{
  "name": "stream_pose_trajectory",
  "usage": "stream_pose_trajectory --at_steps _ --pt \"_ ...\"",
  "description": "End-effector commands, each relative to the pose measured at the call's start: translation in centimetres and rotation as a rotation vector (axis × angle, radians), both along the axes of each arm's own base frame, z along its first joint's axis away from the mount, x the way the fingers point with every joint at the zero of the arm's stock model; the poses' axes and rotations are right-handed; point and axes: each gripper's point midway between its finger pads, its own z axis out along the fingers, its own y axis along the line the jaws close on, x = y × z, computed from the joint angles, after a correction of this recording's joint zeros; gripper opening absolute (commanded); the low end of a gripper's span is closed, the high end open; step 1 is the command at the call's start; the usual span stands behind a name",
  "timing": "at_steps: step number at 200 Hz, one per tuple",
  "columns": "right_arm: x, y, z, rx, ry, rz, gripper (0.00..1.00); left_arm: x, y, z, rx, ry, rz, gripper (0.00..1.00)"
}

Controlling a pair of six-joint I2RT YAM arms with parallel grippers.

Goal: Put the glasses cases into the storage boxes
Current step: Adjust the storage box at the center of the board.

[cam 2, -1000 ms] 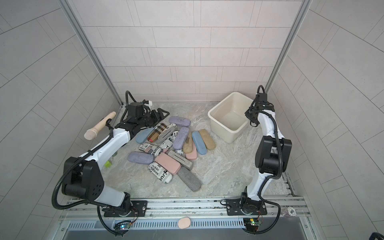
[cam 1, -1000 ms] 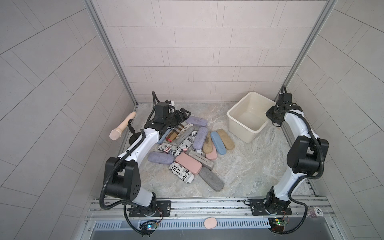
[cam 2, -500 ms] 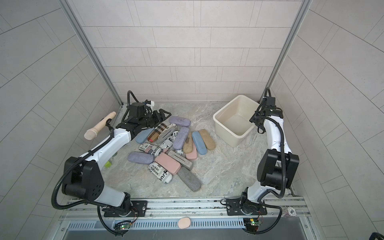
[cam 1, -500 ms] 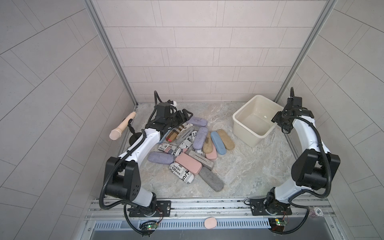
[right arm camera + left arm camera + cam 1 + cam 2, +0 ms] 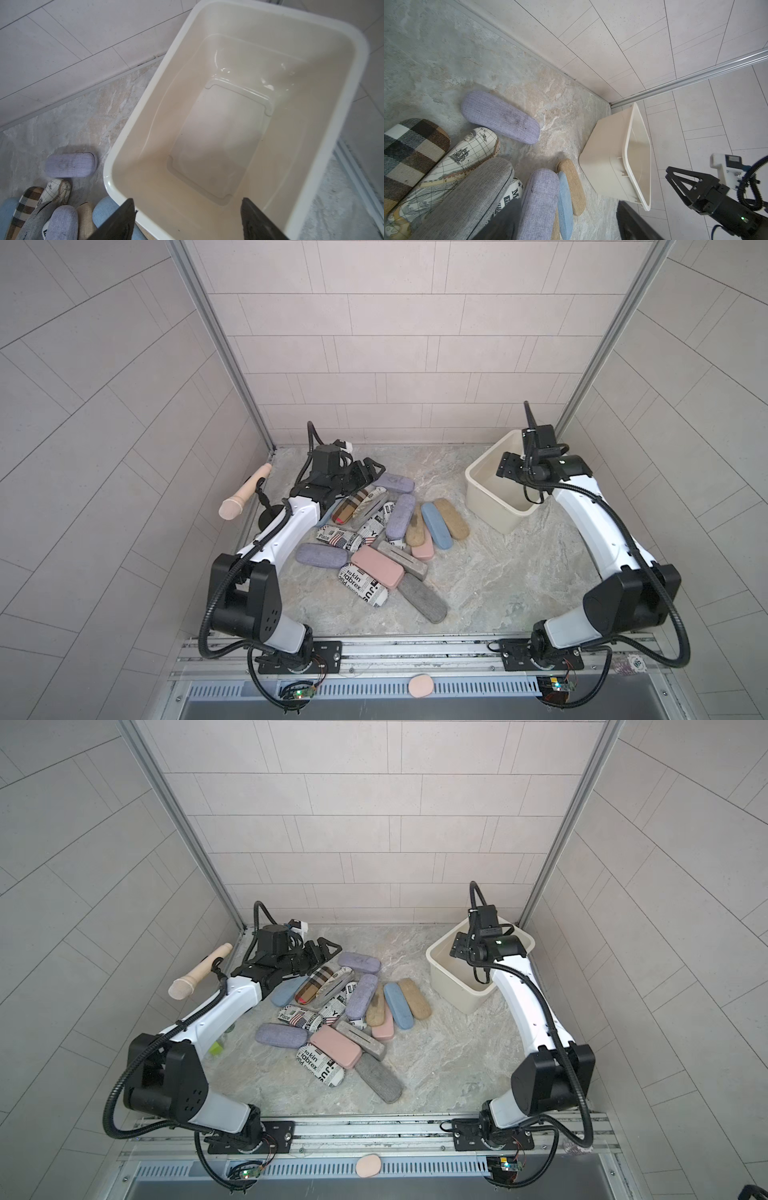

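Right wrist view: right gripper [image 5: 188, 200] spread, empty above bare storage box [image 5: 133, 124]; left gripper [image 5: 368, 475] spread near plaid case [image 5: 351, 506], which it should pinch across its narrow width.

Overhead stereo pair; wrist views toward tub [image 5: 149, 135]

Our two arms: white shells, black joints, black hose.

Our left arm [image 5: 291, 526] and right arm [image 5: 582, 518] wear glossy white link covers between blocky matt-black joint housings [image 5: 249, 597]. A ribbed black cable [image 5: 681, 639] loops along each. The left gripper [image 5: 374, 473] and right gripper [image 5: 508, 464] are black, with hollow triangular finger frames. Each arm stands on a black base plate [image 5: 299, 655] fixed with screws, and a small circuit board [image 5: 297, 693] glowing green hangs below.
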Motion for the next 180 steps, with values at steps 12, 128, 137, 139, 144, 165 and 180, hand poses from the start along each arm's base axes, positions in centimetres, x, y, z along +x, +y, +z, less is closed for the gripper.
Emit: stream_pose_trajectory --at_steps 12,128,137,139,144,165,180 --pt "3.5 2.2 -0.4 0.058 -0.038 -0.017 0.86 -0.2 -0.2 2.4 -0.002 -0.06 -0.012 0.79" --pt "8.1 5.7 -6.2 0.044 0.086 0.045 0.38 0.1 -0.2 1.7 -0.002 -0.04 -0.013 0.79" --pt "7.8 5.6 -6.2 0.026 0.099 0.062 0.31 0.2 -0.2 1.6 -0.003 -0.038 -0.014 0.79" --pt "7.7 5.6 -6.2 0.021 0.101 0.066 0.3 0.2 -0.2 1.6 -0.004 -0.037 -0.013 0.79" --pt "7.5 5.6 -6.1 0.011 0.109 0.079 0.28 0.2 -0.2 1.6 -0.004 -0.036 -0.013 0.79" --pt "6.0 5.4 -5.7 -0.02 0.127 0.121 0.21 0.2 -0.1 1.6 -0.005 -0.035 -0.011 0.79" --pt "4.5 5.4 -5.4 -0.029 0.139 0.158 0.18 0.2 -0.2 1.8 -0.008 -0.038 -0.012 0.79"
